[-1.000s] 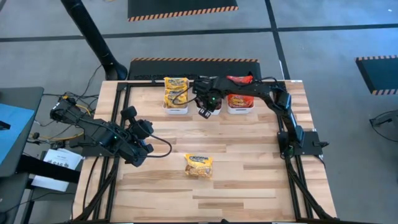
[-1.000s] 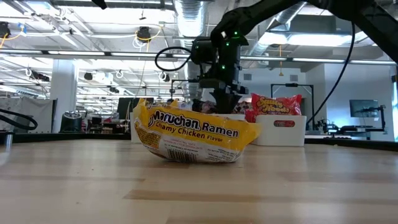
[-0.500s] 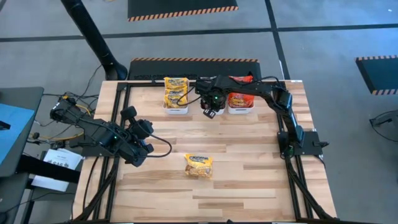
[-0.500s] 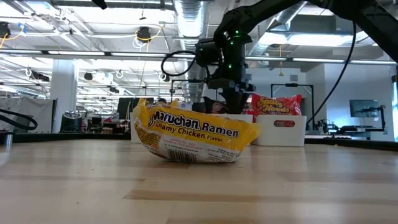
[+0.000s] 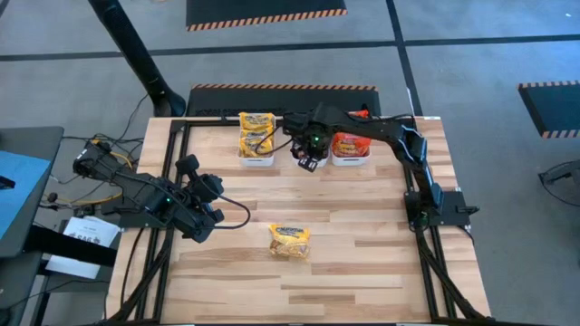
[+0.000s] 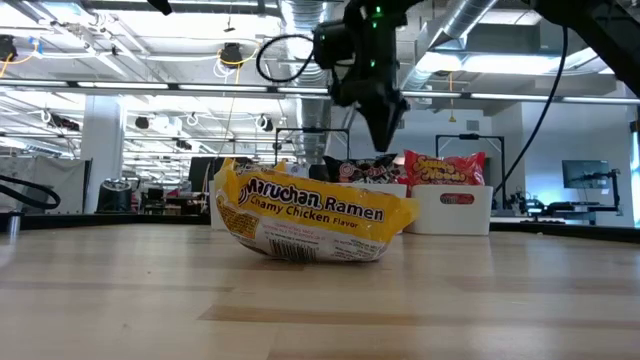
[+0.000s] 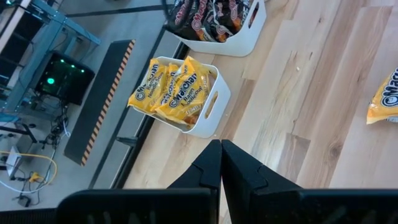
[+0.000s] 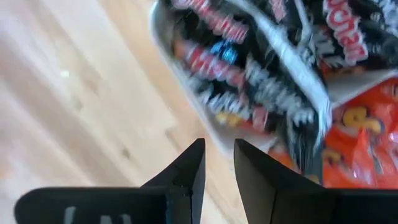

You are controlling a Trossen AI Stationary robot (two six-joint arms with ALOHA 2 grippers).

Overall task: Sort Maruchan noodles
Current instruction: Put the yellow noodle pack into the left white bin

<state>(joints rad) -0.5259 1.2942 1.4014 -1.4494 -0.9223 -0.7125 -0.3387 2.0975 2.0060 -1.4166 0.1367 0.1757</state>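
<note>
One yellow Maruchan packet (image 5: 290,240) (image 6: 310,215) lies flat on the bare wood near the table's middle. At the far edge stand three white bins. The left one (image 5: 256,159) (image 7: 211,102) holds yellow packets. The middle one (image 7: 249,31) holds dark packets (image 8: 249,68) (image 6: 365,170). The right one (image 5: 349,160) (image 6: 455,205) holds red packets (image 6: 443,168). My right gripper (image 5: 310,163) (image 6: 385,125) (image 8: 219,152) hovers above the middle bin's near rim, narrowly open and empty. My left gripper (image 5: 208,201) (image 7: 221,146) waits shut near the table's left edge.
A dark frame (image 5: 272,91) with a hazard-striped bar runs along the table's far edge behind the bins. Bare wood (image 5: 362,263) lies around the loose yellow packet and toward the near and right edges. Cables trail off the left arm's base (image 5: 100,154).
My right gripper has risen from low over the middle bin to well above it, shifting slightly toward the table's right. The packets and the bins have stayed in place.
</note>
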